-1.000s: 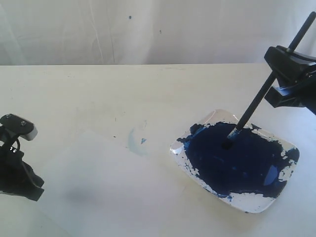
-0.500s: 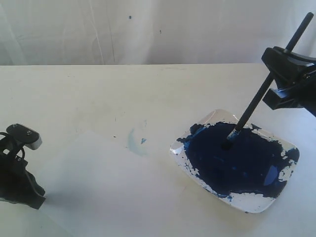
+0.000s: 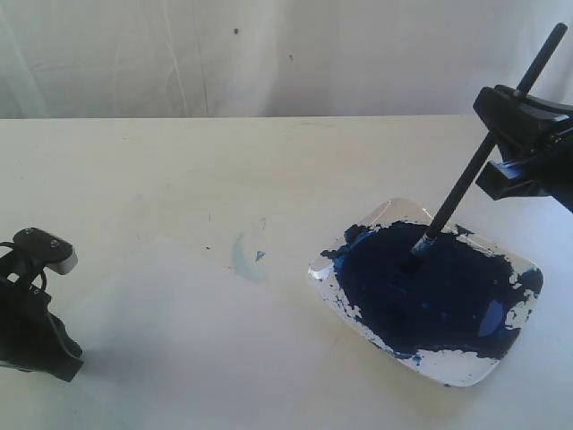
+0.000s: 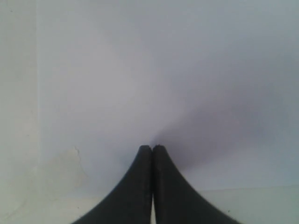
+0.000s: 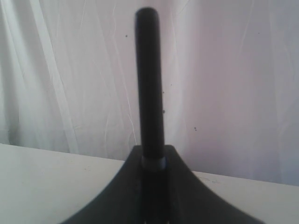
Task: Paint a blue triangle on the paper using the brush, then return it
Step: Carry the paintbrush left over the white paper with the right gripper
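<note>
The brush (image 3: 461, 193) leans over the table with its black handle in my right gripper (image 3: 494, 134), which is shut on it. Its tip rests in the dark navy paint. In the right wrist view the handle (image 5: 148, 84) rises straight up from between the fingertips of that gripper (image 5: 152, 156). The paper (image 3: 197, 340) lies at the front left, barely distinct from the table. My left gripper (image 3: 61, 363) is shut and empty at the paper's left side; in its wrist view the gripper (image 4: 152, 148) points at the bare sheet (image 4: 163, 70). No blue triangle is on the paper.
A clear tray (image 3: 466, 374) holding the pool of navy paint (image 3: 430, 291) sits at the right front. A faint pale-blue smudge (image 3: 243, 257) marks the table beside the paper's far edge. A white curtain (image 3: 269, 54) hangs behind the table.
My left arm has shifted slightly to the right and down towards the table. The right gripper and brush edged a little left, with the tip still in the paint.
</note>
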